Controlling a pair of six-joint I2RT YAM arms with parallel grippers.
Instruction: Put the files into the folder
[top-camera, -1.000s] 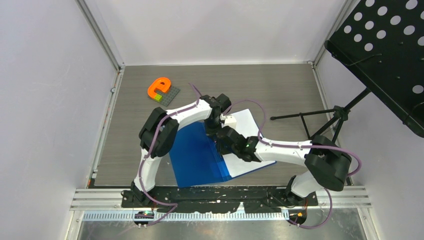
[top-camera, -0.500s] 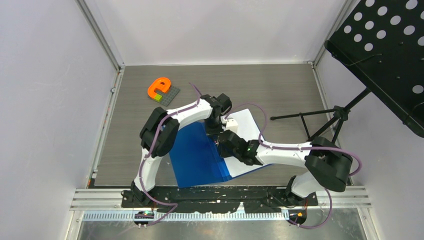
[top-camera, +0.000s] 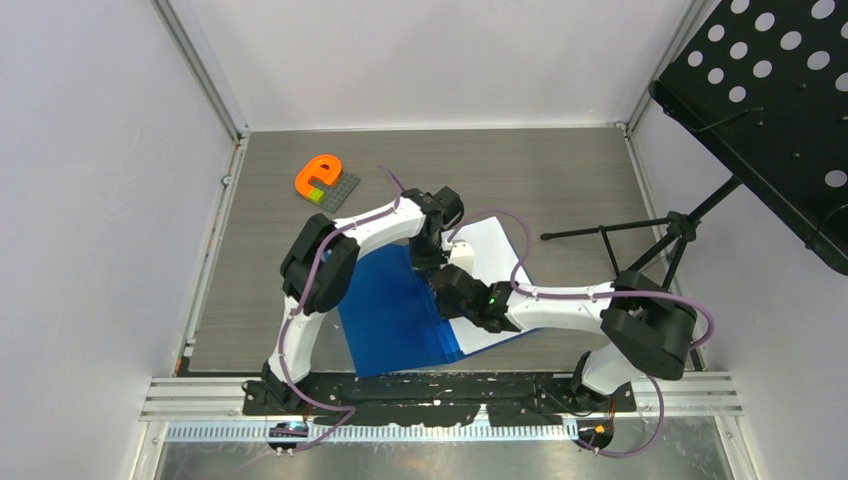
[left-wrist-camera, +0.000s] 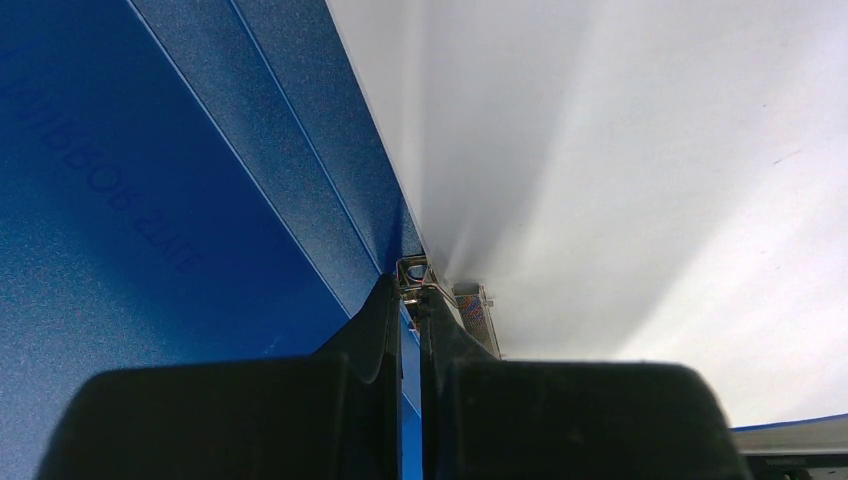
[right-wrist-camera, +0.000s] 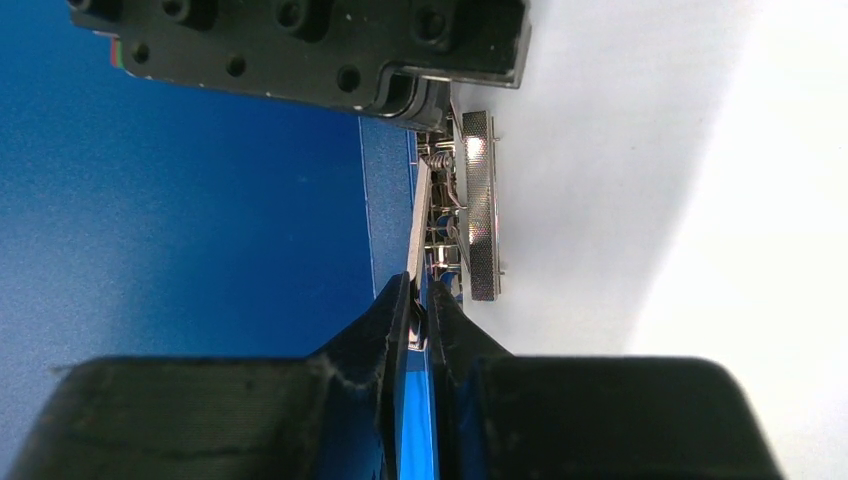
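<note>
The folder (top-camera: 390, 312) lies open on the table (top-camera: 560, 180) in front of the arm bases, its blue cover spread to the left. The files (top-camera: 495, 245), white sheets, lie on its right half against the spine. The left gripper (left-wrist-camera: 410, 295) is pinched tight at the far end of the metal clip (right-wrist-camera: 478, 200) along that spine, apparently with a thin metal tab between its tips. The right gripper (right-wrist-camera: 418, 300), just nearer, has its jaws narrowed onto the clip's upright lever.

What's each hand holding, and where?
Both pinch the metal clip on the folder spine: left hand at one end, right hand on its thin lever.
</note>
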